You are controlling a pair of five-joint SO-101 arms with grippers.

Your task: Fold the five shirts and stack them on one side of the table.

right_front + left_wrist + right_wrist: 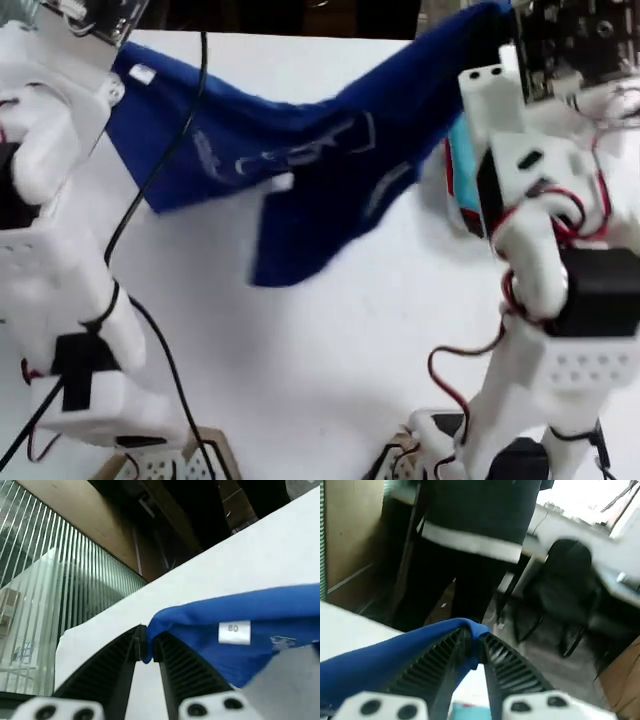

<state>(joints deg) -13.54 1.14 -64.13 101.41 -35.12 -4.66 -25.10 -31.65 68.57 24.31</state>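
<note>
Well along, I judge: the blue shirt (300,150) hangs unfolded along the far edge of the surface (330,350), its ends pinched by the left pincer (148,642) and the right pincer (474,640)

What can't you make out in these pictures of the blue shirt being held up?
High view: print on the blue shirt is blurred, unreadable.
High view: a teal-and-red item sits mostly behind the right arm, unidentifiable.
Left wrist view: the shirt runs off the picture's edge past the left gripper.
</note>
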